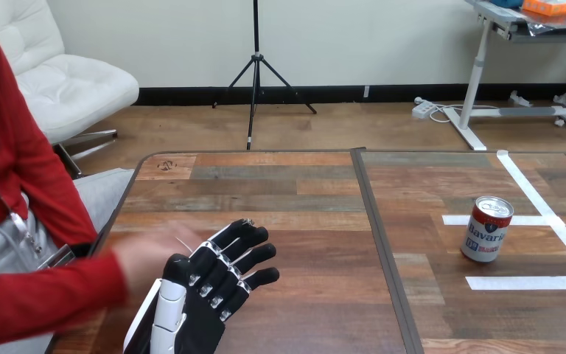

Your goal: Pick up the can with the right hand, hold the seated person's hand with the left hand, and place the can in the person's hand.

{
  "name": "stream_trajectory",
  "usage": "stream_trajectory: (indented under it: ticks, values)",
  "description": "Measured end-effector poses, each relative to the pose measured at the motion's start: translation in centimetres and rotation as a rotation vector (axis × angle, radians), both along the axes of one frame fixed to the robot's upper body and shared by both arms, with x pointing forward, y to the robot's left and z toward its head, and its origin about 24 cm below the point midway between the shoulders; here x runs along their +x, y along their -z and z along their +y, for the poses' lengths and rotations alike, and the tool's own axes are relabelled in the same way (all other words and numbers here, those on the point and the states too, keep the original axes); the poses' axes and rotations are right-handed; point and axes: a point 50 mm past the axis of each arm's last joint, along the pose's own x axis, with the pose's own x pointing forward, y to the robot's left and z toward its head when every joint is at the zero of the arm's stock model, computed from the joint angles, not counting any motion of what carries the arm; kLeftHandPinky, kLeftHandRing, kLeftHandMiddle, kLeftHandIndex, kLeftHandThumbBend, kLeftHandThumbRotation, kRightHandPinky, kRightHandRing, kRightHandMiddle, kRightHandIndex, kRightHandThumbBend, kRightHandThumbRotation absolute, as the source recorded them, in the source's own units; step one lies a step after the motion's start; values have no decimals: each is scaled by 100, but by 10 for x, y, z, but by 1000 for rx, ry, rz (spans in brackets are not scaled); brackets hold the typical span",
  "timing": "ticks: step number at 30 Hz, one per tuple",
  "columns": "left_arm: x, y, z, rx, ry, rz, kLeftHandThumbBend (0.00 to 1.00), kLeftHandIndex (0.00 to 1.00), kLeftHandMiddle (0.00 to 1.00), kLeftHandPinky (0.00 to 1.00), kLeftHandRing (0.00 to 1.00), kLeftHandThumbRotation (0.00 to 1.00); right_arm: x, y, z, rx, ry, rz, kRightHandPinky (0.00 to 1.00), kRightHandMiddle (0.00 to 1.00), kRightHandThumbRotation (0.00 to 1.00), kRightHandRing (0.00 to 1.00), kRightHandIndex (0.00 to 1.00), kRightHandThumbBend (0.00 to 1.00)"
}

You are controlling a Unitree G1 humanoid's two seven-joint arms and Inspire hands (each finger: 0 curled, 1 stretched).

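Now the left hand (208,295), fingers spread, sits just beside the person's hand (147,254); the can (486,230) stands upright on the desk (302,221), well apart.

You are holding your left hand (210,295) in the lower left of the frame, just left of the bottom centre, with its arm coming in from the bottom edge. The palm appears to be facing up, though the angle is making that hard to confirm. The fingers (254,254) are stretching out straight and fanning slightly apart, pointing toward the upper right. The thumb (171,302), carrying a white shell, is standing off along the hand's left side, pointing up the frame and away from the fingers.
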Motion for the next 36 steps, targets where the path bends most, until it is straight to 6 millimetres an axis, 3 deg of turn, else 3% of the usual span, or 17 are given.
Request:
stream_trajectory:
  ticks: [12, 22, 36]
  values:
    - [0, 0, 0, 1, -6, -2, 91, 77, 82, 77, 82, 80, 5, 21, -2, -78, 39, 164, 74, 88, 72, 85, 88, 100]
    - [0, 1, 1, 1, -12, 5, 91, 76, 81, 75, 81, 80, 8, 42, 3, -91, 44, 296, 80, 90, 63, 89, 90, 100]
    - [-1, 6, 2, 1, -14, 27, 91, 75, 80, 74, 81, 79, 9, 55, 3, -60, 62, 401, 86, 91, 55, 91, 91, 100]
